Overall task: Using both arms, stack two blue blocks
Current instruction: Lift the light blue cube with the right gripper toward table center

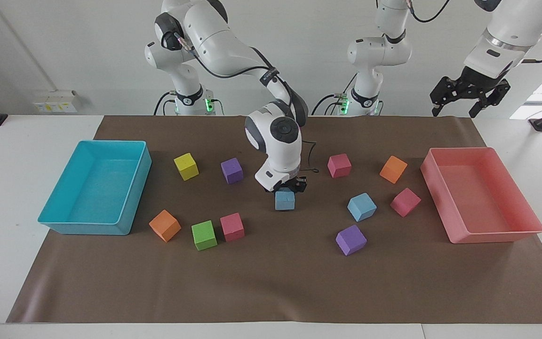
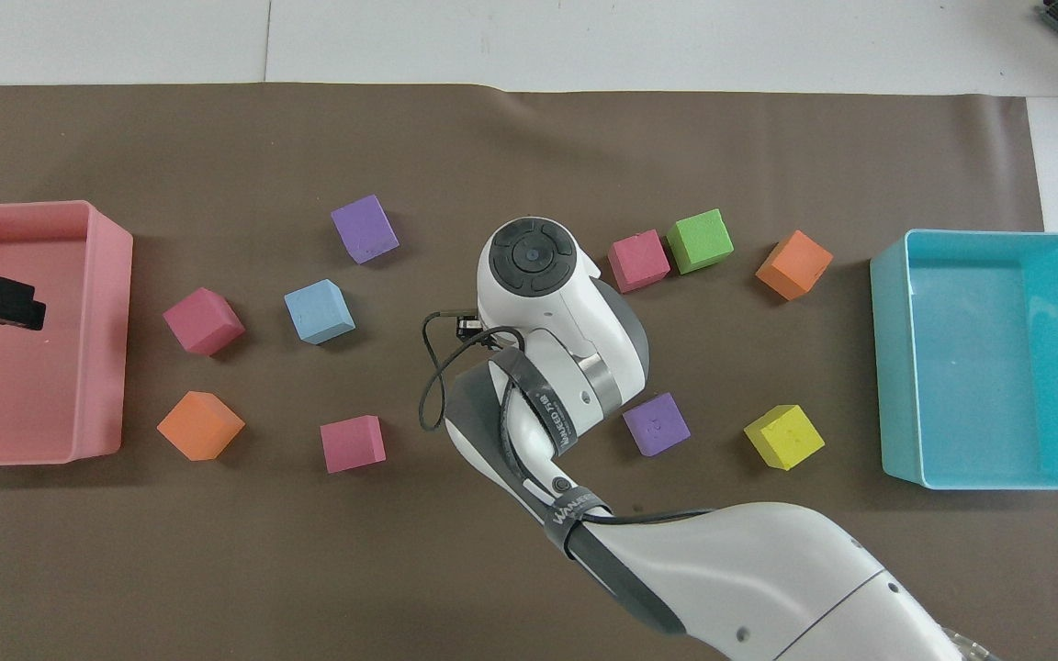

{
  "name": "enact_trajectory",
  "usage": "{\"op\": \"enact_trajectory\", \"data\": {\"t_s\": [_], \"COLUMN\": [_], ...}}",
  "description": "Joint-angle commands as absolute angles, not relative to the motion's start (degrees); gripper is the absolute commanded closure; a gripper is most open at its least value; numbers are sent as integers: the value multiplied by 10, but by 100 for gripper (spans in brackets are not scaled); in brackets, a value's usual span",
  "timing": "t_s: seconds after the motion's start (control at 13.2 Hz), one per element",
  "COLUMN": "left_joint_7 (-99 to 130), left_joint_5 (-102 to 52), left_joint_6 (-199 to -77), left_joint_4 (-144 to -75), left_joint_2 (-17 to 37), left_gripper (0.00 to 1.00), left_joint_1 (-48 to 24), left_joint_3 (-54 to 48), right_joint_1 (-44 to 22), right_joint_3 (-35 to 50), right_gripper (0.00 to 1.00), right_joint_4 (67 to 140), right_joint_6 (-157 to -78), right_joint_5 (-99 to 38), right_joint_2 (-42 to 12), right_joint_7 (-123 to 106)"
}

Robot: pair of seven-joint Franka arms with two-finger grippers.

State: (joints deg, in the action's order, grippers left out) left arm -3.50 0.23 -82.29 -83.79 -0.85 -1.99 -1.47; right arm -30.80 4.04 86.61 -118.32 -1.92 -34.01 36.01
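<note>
We carry 1 blue block (image 1: 284, 200) in the right claw (image 1: 286, 188), clenched on it just above the worktop (image 1: 271, 282) mid-mat. Step: set down mid-mat, short of the 2nd blue block (image 1: 361, 206), which lies between it and the pink tray (image 1: 527, 230). Next we need to lower our block to the mat and let go. Left claw (image 1: 469, 94) waits above the worktop's edge by that tray; it is open and empty.

A robotics lab is showing here: two white jointed robot arms (image 1: 233, 47) are standing bolted at a white table (image 1: 17, 155) against a bare white wall (image 1: 64, 47).
</note>
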Motion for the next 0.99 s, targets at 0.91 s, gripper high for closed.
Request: {"op": "enact_trajectory", "data": {"t_s": [0.91], "left_joint_7": [-33], "left_joint_5": [-1], "left_joint_6": [-838], "left_joint_4": [-854], "left_joint_2": [-21], "left_gripper": [0], "left_joint_1": [-21], "left_joint_3": [-12], "right_joint_1": [-307], "right_joint_3": [41], "right_gripper": [100], "right_joint_4": [907], "right_joint_6": [-1196], "right_joint_5": [-24], "right_joint_2": [-324], "right_joint_7": [354]}}
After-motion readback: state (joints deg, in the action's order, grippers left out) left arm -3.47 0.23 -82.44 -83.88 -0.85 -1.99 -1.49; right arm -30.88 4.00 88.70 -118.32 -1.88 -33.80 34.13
